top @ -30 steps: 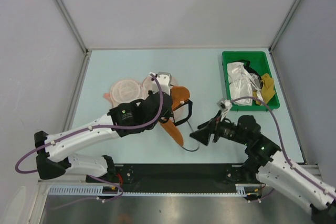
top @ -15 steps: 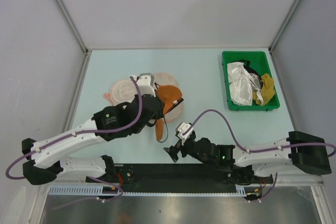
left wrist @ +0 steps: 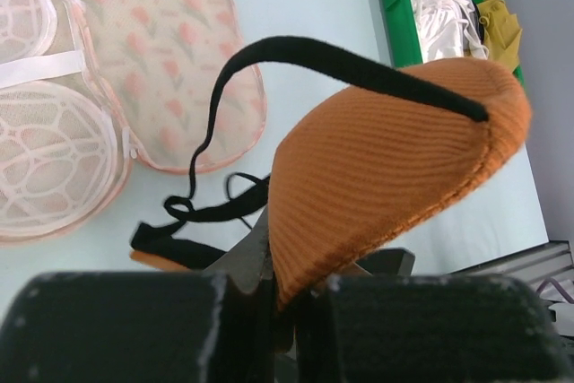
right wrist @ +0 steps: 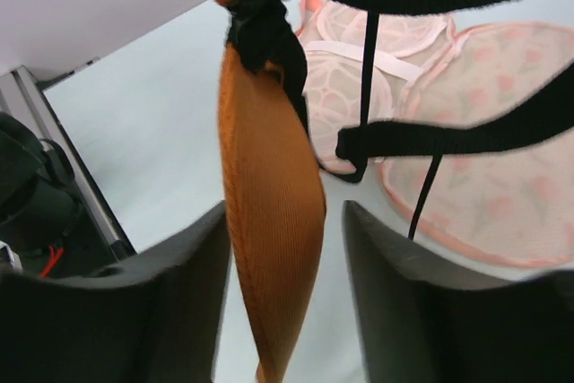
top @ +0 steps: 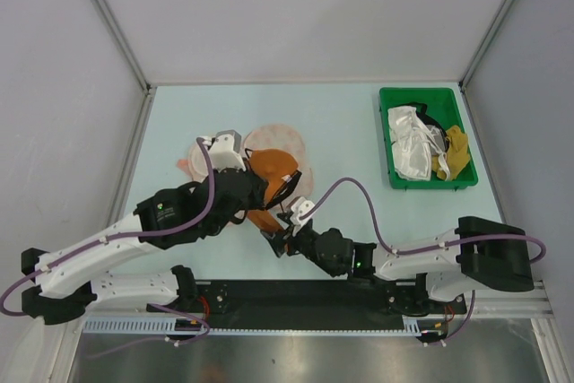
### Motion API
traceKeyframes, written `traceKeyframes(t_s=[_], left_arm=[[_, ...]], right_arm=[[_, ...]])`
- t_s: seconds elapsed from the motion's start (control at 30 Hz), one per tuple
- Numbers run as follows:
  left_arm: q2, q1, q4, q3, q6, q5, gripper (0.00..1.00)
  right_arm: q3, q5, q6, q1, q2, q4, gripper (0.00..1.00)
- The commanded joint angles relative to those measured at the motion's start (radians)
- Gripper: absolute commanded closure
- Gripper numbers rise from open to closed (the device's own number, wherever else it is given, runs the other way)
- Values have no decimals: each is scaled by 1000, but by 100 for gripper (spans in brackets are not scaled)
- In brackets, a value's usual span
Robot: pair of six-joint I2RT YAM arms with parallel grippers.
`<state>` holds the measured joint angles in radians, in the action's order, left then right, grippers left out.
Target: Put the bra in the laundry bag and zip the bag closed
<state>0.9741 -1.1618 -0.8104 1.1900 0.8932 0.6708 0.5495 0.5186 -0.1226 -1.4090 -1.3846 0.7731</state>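
Observation:
The orange bra (top: 271, 166) hangs from my left gripper (top: 258, 186), which is shut on the edge of one cup (left wrist: 386, 168); black straps dangle below it. The other cup (right wrist: 269, 248) hangs down between the open fingers (right wrist: 421, 311) of my right gripper (top: 272, 239), and I cannot tell whether they touch it. The laundry bag (top: 280, 138) lies open on the table behind the bra, partly hidden by the left arm. In the left wrist view its printed lobe (left wrist: 170, 60) and white mesh panel (left wrist: 36, 150) show. It also shows in the right wrist view (right wrist: 502, 186).
A green bin (top: 385, 136) with white garments and a yellow cloth stands at the back right. Grey walls close in the table at the back and sides. The arm bases sit on a black rail along the near edge (top: 296, 298).
My left gripper has carried the bra to the left, toward the laundry bag. My right arm has swung from the right side across the front to the hanging cup.

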Motion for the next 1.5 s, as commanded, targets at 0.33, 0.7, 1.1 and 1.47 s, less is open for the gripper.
traceKeyframes(t_s=[0.33, 0.7, 1.1, 1.47], left_arm=[[86, 4, -65, 16, -54, 159, 99], [487, 2, 0, 115, -151, 153, 91], [848, 2, 94, 350, -341, -58, 20], [405, 22, 185, 157, -482, -393, 0]], right_arm=[[87, -348, -271, 38, 117, -363, 100], [-207, -742, -774, 177, 280, -342, 100], [-505, -746, -1000, 286, 738, -630, 91], [-502, -704, -1008, 331, 954, -1011, 66]])
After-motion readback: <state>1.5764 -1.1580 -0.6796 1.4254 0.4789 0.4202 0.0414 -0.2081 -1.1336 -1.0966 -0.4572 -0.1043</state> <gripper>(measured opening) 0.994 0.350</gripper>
